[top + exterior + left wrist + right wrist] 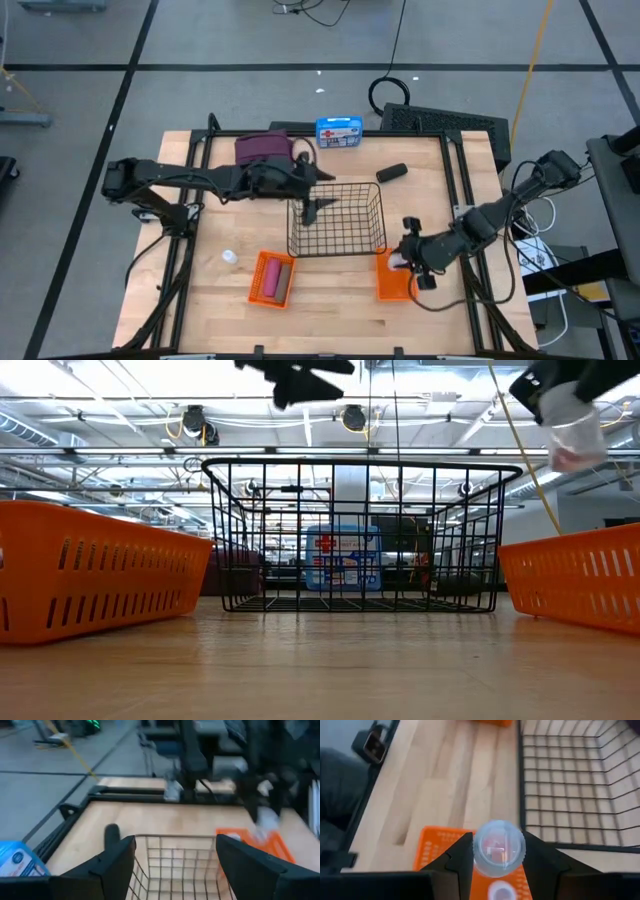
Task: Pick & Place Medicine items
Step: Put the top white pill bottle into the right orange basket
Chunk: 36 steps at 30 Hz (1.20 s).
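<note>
Two grippers working over a wooden table (330, 300). Left gripper (308, 212) hovering over the left edge of the black wire basket (338, 222), fingers (112, 865) spread wide, carrying nothing. Right gripper (408, 258) hanging above the right orange bin (392, 280), pinching a small clear-white bottle (498, 848) between its fingers; bottle raised clear of the bin rim in the low view. Another white bottle (501, 892) lying in that bin below. Left orange bin (271, 278) holding a pink cylinder (272, 279). Tiny white bottle (229, 257) standing on bare wood left of that bin, well apart from both arms. Dark-grey oblong piece (390, 172) lying behind the basket, near the table's far edge. Maroon pouch (262, 148) resting at the far left corner, beside a blue box (338, 132). Open wood running along the near edge. Grey lined floor surrounding the table; ceiling lights showing beyond.
</note>
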Motion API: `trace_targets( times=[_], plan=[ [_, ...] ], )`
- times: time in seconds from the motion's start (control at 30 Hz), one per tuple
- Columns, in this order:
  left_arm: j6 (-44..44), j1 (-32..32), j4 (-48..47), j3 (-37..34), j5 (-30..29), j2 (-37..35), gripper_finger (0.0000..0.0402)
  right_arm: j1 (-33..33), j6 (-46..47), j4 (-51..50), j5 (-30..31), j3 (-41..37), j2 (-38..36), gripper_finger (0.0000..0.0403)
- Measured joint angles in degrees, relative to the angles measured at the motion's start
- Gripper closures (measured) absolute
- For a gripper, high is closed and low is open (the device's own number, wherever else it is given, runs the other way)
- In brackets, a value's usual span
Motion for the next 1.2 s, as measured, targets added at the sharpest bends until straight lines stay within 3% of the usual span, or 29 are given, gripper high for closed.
trace_targets(
  times=[0.17,0.63,1.2],
  plan=[
    [-6.7,1.72,8.91,-5.37,-0.06,-1.27,0.0117,2.35,1.13,3.1,1.52,-3.24,0.12,0.0278],
    [-8.05,1.0,9.29,-5.9,-0.05,-1.24,0.0119,-0.27,-4.42,21.8,1.3,-15.48,0.09,0.0278],
    [-7.9,1.02,9.2,-5.9,-0.05,-1.24,0.0122,-3.7,-7.12,29.48,-0.39,-23.63,0.08,0.0278]
  ],
)
